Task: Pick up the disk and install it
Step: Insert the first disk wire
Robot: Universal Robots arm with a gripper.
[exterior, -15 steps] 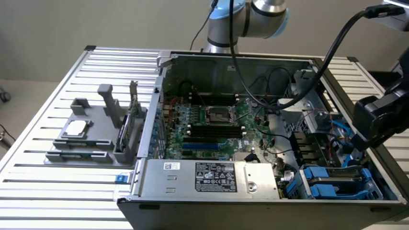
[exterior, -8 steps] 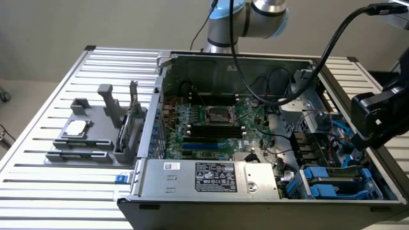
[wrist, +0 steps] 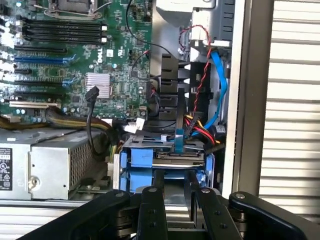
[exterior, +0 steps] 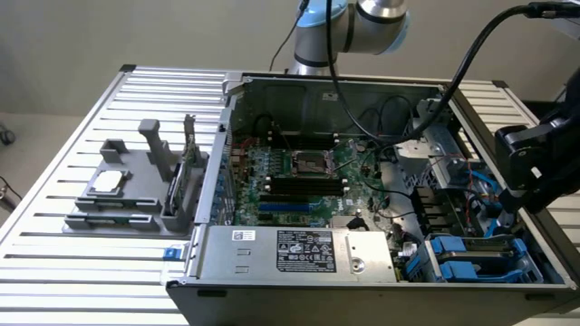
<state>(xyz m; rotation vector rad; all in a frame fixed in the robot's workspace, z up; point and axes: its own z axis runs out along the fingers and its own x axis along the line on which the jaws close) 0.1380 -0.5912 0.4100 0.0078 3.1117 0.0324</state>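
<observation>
Closest in, the black claw [wrist: 176,189] hovers above the blue-framed disk [wrist: 165,159], which lies in the corner bay of the computer case [wrist: 239,100]. It does not grip the disk.

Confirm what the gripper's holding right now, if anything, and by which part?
Nothing. The gripper hovers above the disk, at a corner of the case, and does not grip it.
</observation>
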